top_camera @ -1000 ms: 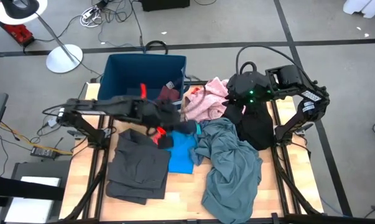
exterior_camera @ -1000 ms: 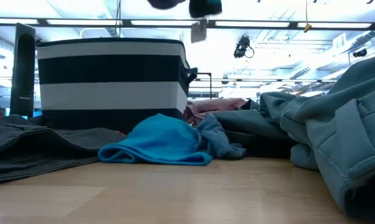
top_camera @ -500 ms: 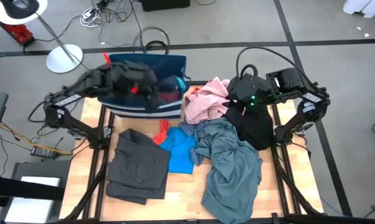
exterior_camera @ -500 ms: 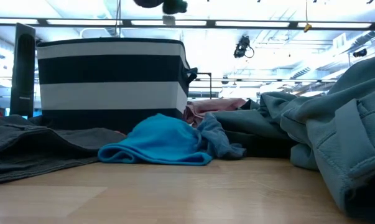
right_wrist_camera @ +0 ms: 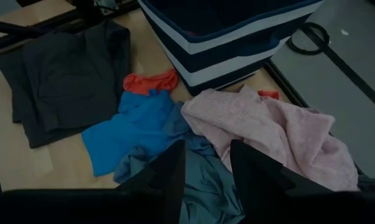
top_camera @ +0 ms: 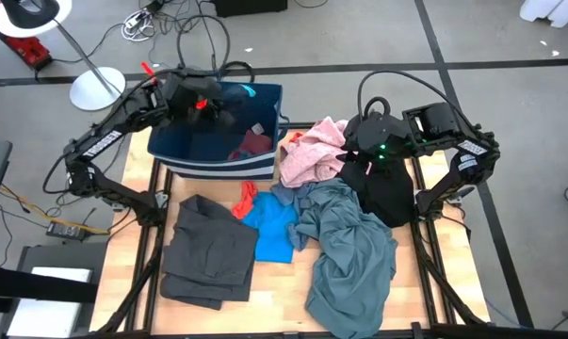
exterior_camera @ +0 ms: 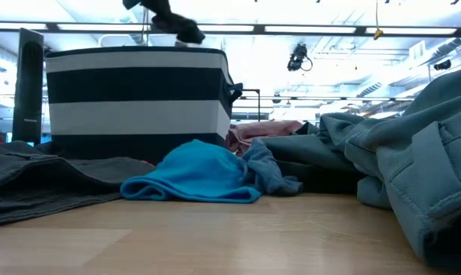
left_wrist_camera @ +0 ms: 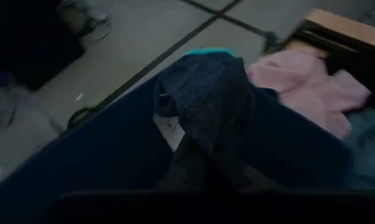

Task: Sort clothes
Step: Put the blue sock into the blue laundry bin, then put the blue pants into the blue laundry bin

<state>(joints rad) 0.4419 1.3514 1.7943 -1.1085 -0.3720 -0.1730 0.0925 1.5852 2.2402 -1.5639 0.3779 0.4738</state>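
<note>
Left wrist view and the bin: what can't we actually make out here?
- Left hand: its fingers sit dark at the frame edge in the left wrist view, covered by the dark sock hanging over the bin.
- Bin contents: low view shows only the striped wall; high view shows a maroon piece, the rest sits under the arm.
- Black garment: partly under the right hand in the high view.

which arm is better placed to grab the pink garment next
Right. The right gripper hangs open directly over the pink garment, while the left gripper is above the bin, holding a dark sock.
</note>
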